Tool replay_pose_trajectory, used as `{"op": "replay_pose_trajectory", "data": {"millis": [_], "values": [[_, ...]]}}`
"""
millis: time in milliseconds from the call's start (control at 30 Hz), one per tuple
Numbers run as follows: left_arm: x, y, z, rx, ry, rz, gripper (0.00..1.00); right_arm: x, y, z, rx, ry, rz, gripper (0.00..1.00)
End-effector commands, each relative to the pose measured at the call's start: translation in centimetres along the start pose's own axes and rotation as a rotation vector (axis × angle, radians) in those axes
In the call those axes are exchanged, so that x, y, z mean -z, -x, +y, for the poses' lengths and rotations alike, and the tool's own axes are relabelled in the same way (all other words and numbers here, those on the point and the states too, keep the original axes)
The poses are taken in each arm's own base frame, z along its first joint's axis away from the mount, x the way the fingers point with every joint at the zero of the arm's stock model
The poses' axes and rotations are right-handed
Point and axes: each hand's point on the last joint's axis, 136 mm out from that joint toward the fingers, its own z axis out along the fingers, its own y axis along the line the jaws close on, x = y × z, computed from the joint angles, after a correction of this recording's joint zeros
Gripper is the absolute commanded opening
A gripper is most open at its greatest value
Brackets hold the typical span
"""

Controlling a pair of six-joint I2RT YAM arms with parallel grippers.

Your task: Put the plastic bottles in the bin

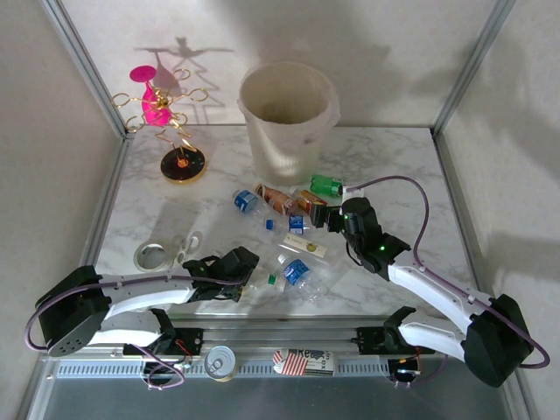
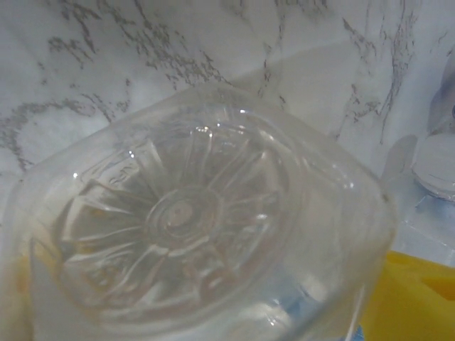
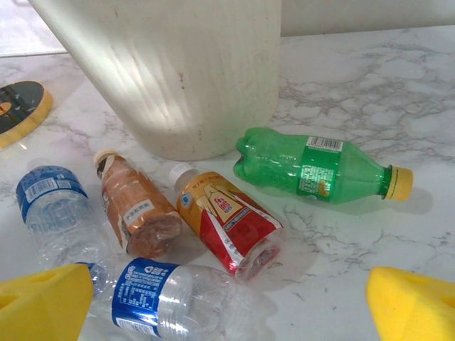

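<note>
The cream ribbed bin (image 1: 289,114) stands at the back centre, close and large in the right wrist view (image 3: 178,71). Several bottles lie in front of it: a green one (image 1: 325,185) (image 3: 313,167), a red-and-gold one (image 3: 227,220), a brown one (image 3: 135,209) and clear blue-labelled ones (image 3: 163,298) (image 1: 297,273). My right gripper (image 1: 337,216) (image 3: 227,284) is open just short of the red-and-gold bottle. My left gripper (image 1: 245,267) is open, its yellow pad (image 2: 419,298) beside a clear bottle whose ribbed base (image 2: 178,220) sits close between the fingers.
A pink-and-gold wire ornament stand (image 1: 166,109) stands at the back left, its black base (image 3: 21,106) near the bin. A silver ring (image 1: 153,255) lies just behind the left arm. A tin can (image 1: 219,361) and a small box (image 1: 304,360) rest on the front rail.
</note>
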Motion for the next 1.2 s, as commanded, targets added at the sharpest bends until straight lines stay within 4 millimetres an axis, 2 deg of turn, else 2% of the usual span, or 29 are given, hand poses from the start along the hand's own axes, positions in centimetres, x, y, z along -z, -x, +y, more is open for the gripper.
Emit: {"op": "replay_pose_trajectory", "data": {"millis": [0,200,433,700,833,967,1167], "values": [[-0.4,2.8,-0.3,0.043,-0.040,-0.115,0.78,0.3,0.3,-0.5,-0.005,-0.028,-0.017,0.99],[-1.0,3.7,0.6,0.069,-0.048,-0.133,0.75,0.2,0.5,-0.5,-0.004,-0.031,-0.018,0.99],[-2.4,3.3,1.1,0.047,-0.024,-0.111,0.78,-0.1,0.6,-0.3,0.005,-0.036,-0.007,0.99],[-2.5,3.7,0.2,0.048,-0.043,-0.126,0.59,0.1,0.9,-0.6,0.010,-0.051,-0.009,0.99],[-1.2,5.0,-2.1,0.036,-0.109,-0.184,0.50,0.1,0.8,-0.7,0.017,-0.058,-0.009,0.99],[1.2,6.8,-6.4,-0.010,-0.227,-0.258,0.48,0.2,0.8,-0.8,0.020,-0.059,-0.007,0.99],[7.3,9.5,-14.0,-0.151,-0.419,-0.410,0.47,0.3,0.7,-0.8,0.014,-0.057,-0.004,0.99]]}}
